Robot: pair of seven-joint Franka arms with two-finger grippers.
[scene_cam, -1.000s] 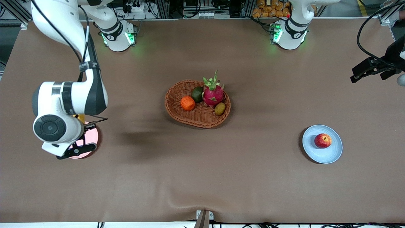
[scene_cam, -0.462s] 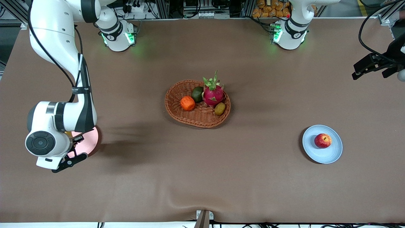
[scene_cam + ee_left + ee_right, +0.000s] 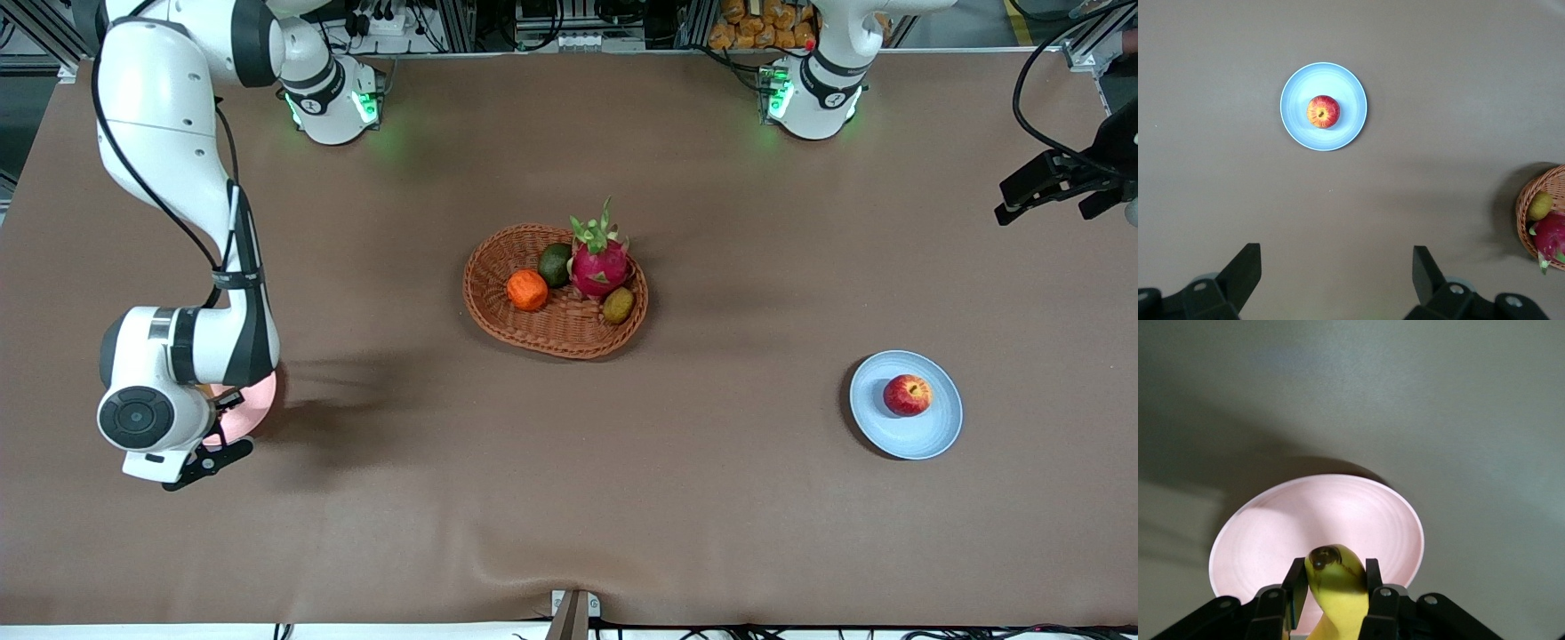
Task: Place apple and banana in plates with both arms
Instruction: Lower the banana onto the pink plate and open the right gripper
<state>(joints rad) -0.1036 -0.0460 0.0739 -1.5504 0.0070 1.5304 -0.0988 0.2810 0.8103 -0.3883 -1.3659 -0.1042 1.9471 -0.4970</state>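
Your right tool [image 3: 1335,587] grips the banana [image 3: 1335,587] just over the pink plate's [image 3: 1358,520] rim; left tool [image 3: 1336,280] open, waiting.

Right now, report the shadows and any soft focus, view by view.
Front view: the right arm's broad shadow lies on the table beside the pink plate. Left wrist view: the blue plate and apple look crisp, evenly lit. Right wrist view: the banana in the right gripper is soft, with a dark shadow hugging the plate's rim.
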